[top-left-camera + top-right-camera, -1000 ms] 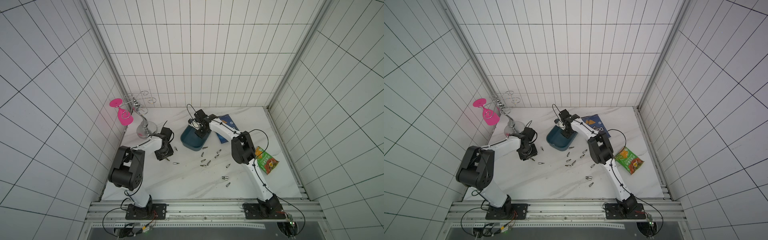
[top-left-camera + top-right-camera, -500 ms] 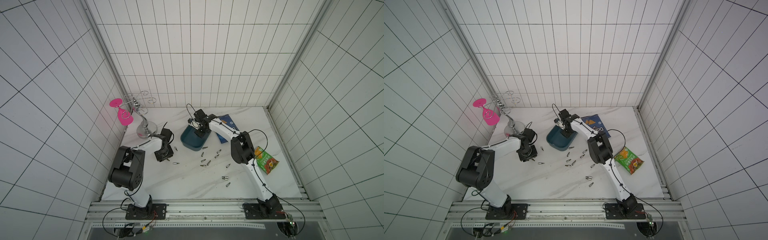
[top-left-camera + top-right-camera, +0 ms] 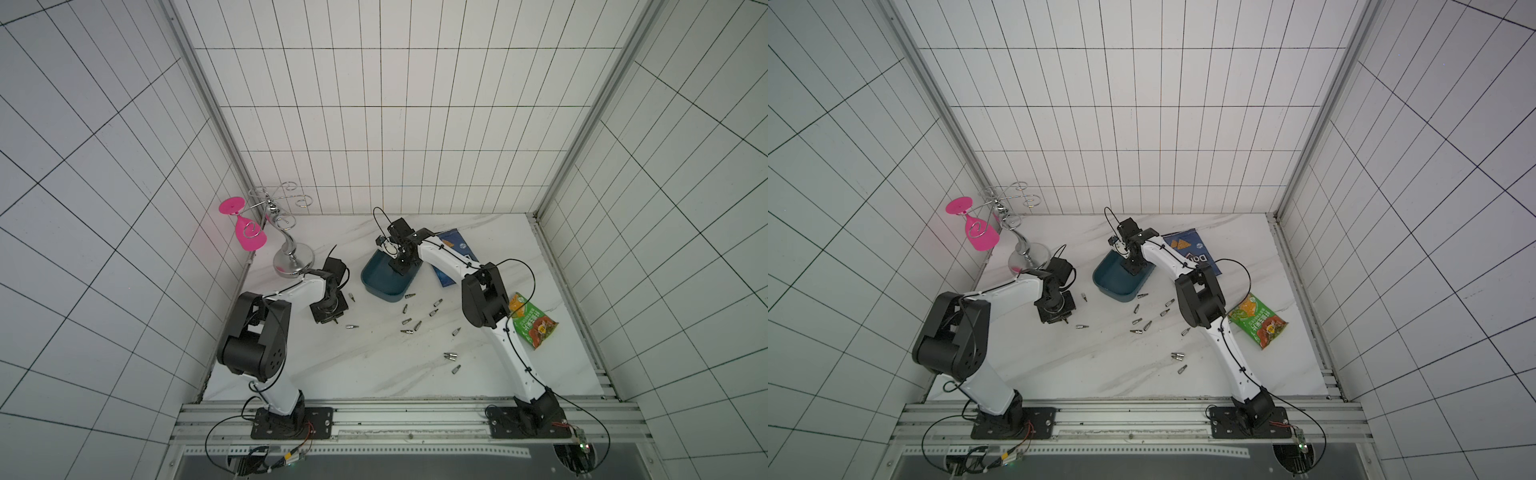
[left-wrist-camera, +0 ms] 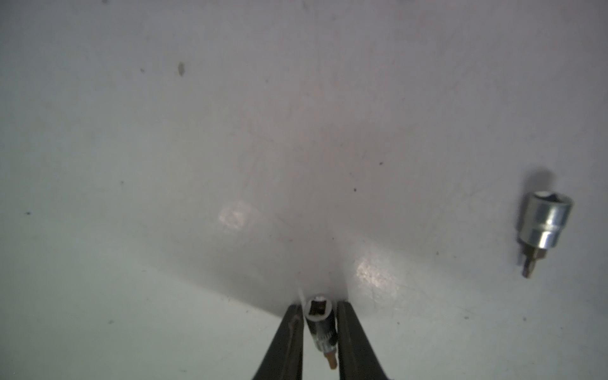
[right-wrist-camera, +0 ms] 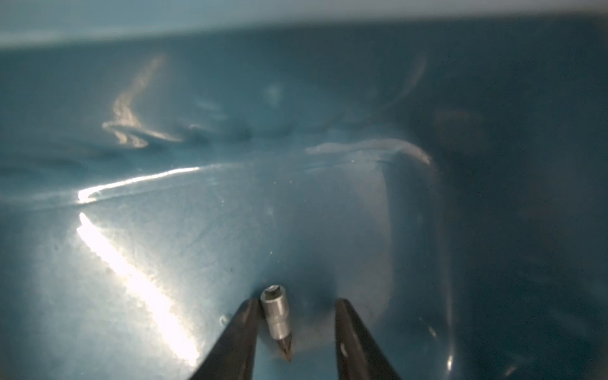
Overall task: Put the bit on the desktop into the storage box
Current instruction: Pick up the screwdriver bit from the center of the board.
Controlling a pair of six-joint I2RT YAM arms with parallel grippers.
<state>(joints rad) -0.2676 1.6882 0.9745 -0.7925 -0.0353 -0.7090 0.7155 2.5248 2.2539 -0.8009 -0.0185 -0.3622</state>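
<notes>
Inside the storage box (image 5: 197, 230), one bit (image 5: 276, 320) lies between the spread right pincer (image 5: 296, 301).

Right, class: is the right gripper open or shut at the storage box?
Open: in its wrist view the right gripper shows fingers apart, the bit loose between them inside the storage box.

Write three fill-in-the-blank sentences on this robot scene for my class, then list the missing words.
1. Inside the storage box, the right pincer is ___, not shut.
2. The left pincer brackets a socket bit lying on the ___.
3. The wine glass hanging from the chrome rack is ___.
Missing words: open; desktop; pink.
</notes>
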